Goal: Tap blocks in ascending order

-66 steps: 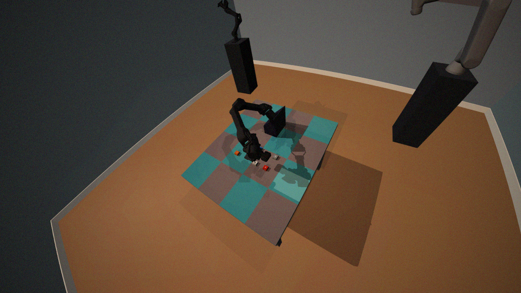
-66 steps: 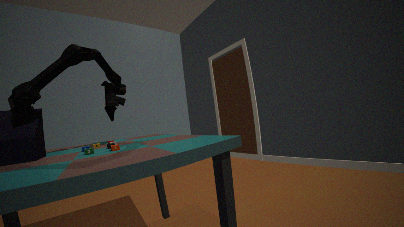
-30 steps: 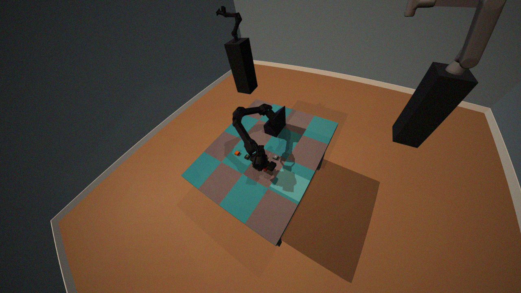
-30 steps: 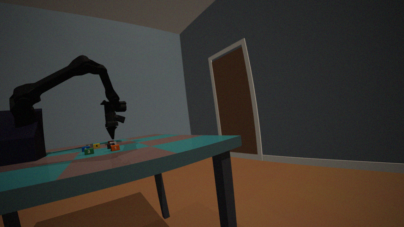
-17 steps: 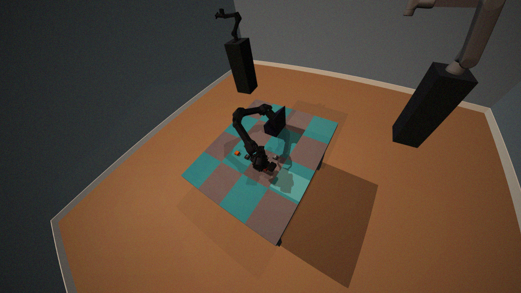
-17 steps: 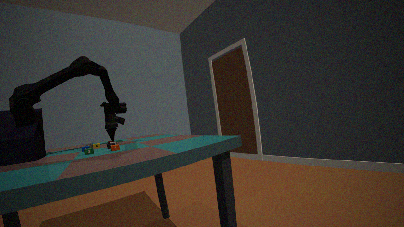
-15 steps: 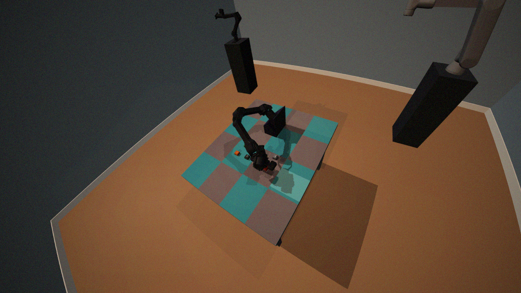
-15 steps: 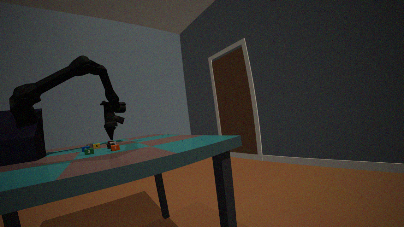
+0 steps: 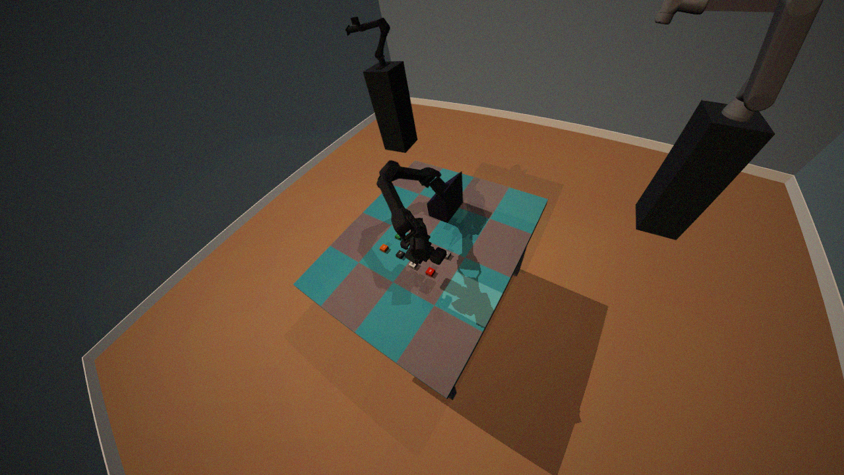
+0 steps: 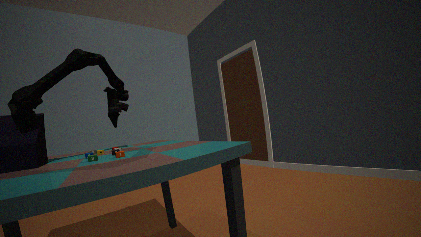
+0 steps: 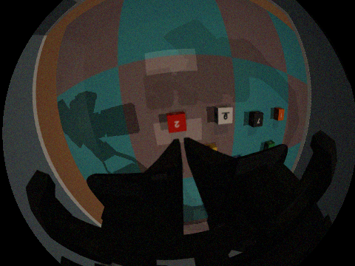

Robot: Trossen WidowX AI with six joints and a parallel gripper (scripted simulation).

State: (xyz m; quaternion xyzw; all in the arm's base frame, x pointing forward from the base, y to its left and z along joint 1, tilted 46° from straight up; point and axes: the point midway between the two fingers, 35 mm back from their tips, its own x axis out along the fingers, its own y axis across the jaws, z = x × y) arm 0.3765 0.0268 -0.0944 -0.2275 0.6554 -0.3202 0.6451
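Note:
My gripper (image 10: 115, 126) (image 11: 182, 143) is shut and empty, well above the table. In the wrist view its tips show just below the red block 2 (image 11: 177, 123) (image 9: 430, 271). To the right are a white block (image 11: 224, 115) (image 9: 412, 265) with an underlined digit I cannot read surely, the black block 7 (image 11: 256, 119) (image 9: 400, 254) and the orange block 1 (image 11: 279, 114) (image 10: 120, 154) (image 9: 384, 248). The yellow block 4 (image 10: 100, 152) and green block 3 (image 10: 92, 158) are partly hidden by the fingers in the wrist view. A blue block (image 10: 87, 155) and a grey block (image 9: 448, 255) have unreadable digits.
The blocks stand close together on the checkered table (image 9: 401, 330) (image 10: 206, 151). The arm's dark base box (image 9: 446, 200) (image 10: 22, 144) stands at one side of them. Two other arms on black pedestals (image 9: 392, 109) (image 9: 696, 177) stand off the table.

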